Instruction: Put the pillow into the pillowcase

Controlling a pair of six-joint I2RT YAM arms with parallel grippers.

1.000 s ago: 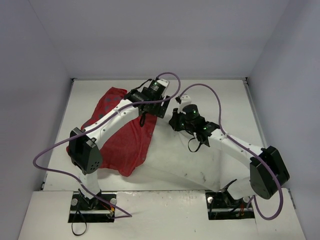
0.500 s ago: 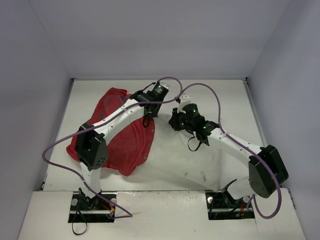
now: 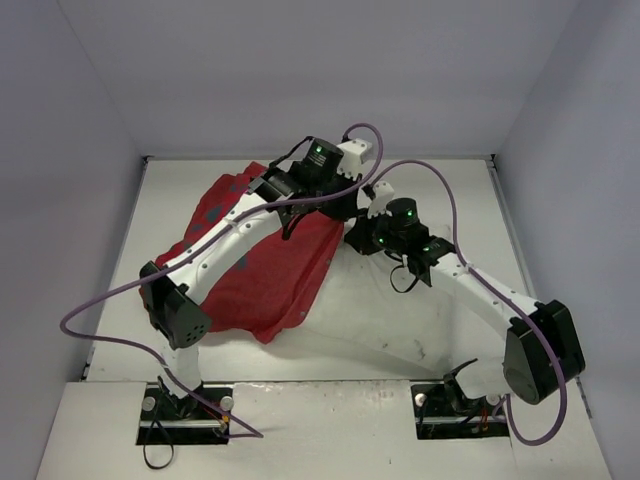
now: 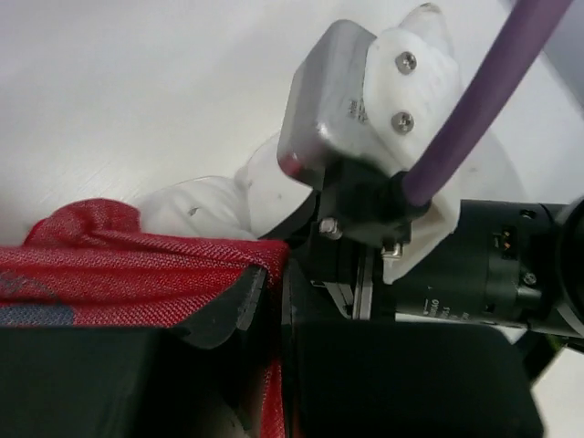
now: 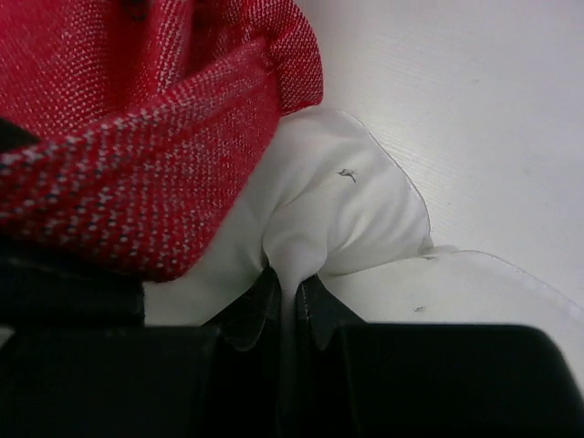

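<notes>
Hem of pillowcase (image 4: 137, 265) between left fingers (image 4: 224, 310), pillow (image 5: 338, 210) corner between right fingers (image 5: 251, 315)

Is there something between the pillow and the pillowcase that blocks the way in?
Nothing visible does. The right fingers pinch a corner of the pillow, the left fingers pinch the pillowcase edge right beside it, and the red cloth lies over part of the pillow.

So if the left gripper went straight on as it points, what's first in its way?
Probably the right arm's wrist housing, close ahead of the left gripper shut on the pillowcase edge. The pillow corner lies just beside that line; depth is unclear.
</notes>
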